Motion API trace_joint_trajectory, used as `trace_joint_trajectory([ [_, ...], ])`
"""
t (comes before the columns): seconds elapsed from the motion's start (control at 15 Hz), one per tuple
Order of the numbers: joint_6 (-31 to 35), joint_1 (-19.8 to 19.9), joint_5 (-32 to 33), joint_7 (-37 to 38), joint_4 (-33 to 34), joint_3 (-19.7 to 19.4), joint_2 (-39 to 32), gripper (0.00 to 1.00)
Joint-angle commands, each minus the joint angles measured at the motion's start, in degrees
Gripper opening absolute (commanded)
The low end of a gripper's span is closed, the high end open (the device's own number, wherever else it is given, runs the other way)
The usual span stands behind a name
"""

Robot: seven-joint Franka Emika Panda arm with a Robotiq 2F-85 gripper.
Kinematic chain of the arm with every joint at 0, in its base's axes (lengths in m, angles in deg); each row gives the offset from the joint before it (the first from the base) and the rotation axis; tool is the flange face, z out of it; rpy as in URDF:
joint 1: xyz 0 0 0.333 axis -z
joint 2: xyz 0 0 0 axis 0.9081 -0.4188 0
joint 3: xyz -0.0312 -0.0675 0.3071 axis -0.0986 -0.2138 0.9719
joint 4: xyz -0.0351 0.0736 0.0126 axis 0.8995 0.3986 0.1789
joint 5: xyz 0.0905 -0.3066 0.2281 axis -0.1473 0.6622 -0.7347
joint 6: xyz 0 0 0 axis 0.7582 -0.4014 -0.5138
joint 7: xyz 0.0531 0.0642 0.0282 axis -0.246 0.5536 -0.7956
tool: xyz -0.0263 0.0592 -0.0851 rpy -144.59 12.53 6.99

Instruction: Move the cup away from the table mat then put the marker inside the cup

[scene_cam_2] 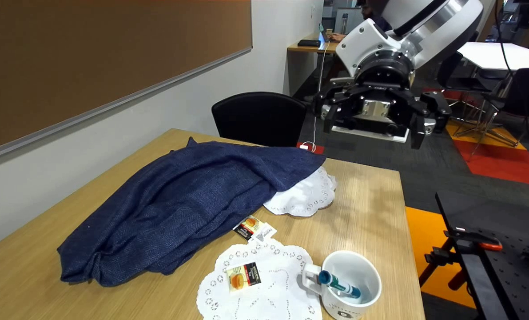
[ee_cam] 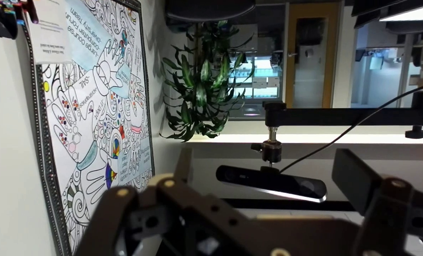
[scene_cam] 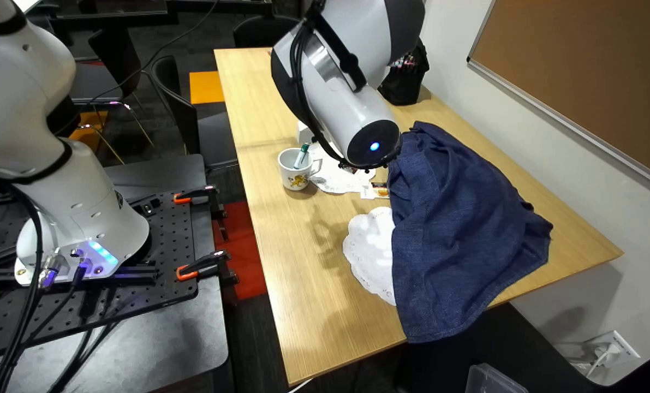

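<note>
Your gripper [scene_cam_2: 373,137] grasps nothing; its fingers [scene_cam_2: 418,135] stand wide apart. Well below it, in an exterior view, the marker [scene_cam_2: 340,285] slants inside the cup [scene_cam_2: 365,276], upper end toward the handle [scene_cam_2: 311,269]. The cup sits just beside the mat [scene_cam_2: 282,295], also below. Presumably you need only withdraw, clear of the cup. The wrist view shows neither cup nor marker, but a camera [ee_cam: 271,184] ahead, a plant [ee_cam: 202,89] beyond.

The end effector [ee_cam: 262,171] gapes; beyond, a camera [ee_cam: 271,183], plant [ee_cam: 201,94] and poster [ee_cam: 97,117].
</note>
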Motion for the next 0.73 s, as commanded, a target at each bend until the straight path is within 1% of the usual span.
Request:
trace_joint_trajectory([
  [0.0,-1.63,-1.16,-0.47,2.51,-2.37,-0.7,3.62,1.0],
  [0.07,-3.89,-1.24,-0.01,2.84,-2.4,-0.66,3.21,1.0],
  [0.13,-1.67,-1.24,0.07,1.13,-0.91,-0.84,1.43,1.0],
  [0.27,-2.88,-1.45,0.07,1.25,-1.32,-0.79,1.53,1.0],
  [0.67,-2.94,-1.48,0.07,1.25,-1.67,-0.79,1.53,1.0],
])
